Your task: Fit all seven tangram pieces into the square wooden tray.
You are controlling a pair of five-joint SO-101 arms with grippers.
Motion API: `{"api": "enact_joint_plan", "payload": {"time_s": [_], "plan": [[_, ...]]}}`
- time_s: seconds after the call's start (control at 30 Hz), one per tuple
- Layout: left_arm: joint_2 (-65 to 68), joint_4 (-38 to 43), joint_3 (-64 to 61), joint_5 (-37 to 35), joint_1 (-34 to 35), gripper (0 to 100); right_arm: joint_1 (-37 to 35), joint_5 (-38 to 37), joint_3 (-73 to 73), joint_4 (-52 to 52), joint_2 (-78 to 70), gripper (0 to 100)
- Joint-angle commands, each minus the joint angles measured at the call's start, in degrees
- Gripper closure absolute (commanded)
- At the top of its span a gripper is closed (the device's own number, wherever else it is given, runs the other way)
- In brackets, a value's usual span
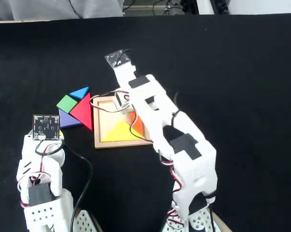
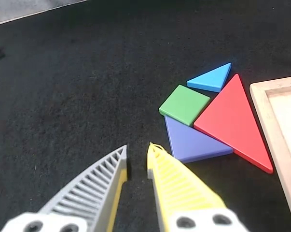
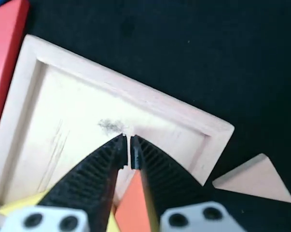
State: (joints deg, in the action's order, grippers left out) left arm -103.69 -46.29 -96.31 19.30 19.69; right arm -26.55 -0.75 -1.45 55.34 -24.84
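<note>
Tray [image 1: 99, 144], near the surface's middle, is occupied by a yellow piece [image 1: 120, 131] and an orange piece [image 1: 138, 126]. Right jaws are clenched, empty, over its bare floor. Left jaws are held narrowly parted, empty.

Black cloth [image 1: 246, 72] covers the whole tabletop, left to right, near to far. Matte, slightly fuzzy, w/ a few pale lint specks. Its far edge runs approx. straight across. Beyond that edge, far left: pale grey surface [image 1: 34, 8], lightly creased. Far centre: dark cables [image 1: 187, 6] bunched together, one thin loop lying over the grey. Far right: plain white surface [image 1: 263, 6]. Near right, at the cloth's near edge: small tan corner [image 1: 223, 228], prob. wood; can't tell more.
</note>
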Motion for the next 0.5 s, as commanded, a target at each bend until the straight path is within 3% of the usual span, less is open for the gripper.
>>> {"api": "enact_joint_plan", "payload": {"time_s": [0.0,0.47], "plan": [[-0.53,0.53,-1.1,0.0,-0.04,92,0.35,-0.26,3.91,0.79,-0.04,98.7],[-0.53,0.53,-1.1,0.0,-0.04,92,0.62,-0.35,5.23,8.97,3.47,98.8]]}}
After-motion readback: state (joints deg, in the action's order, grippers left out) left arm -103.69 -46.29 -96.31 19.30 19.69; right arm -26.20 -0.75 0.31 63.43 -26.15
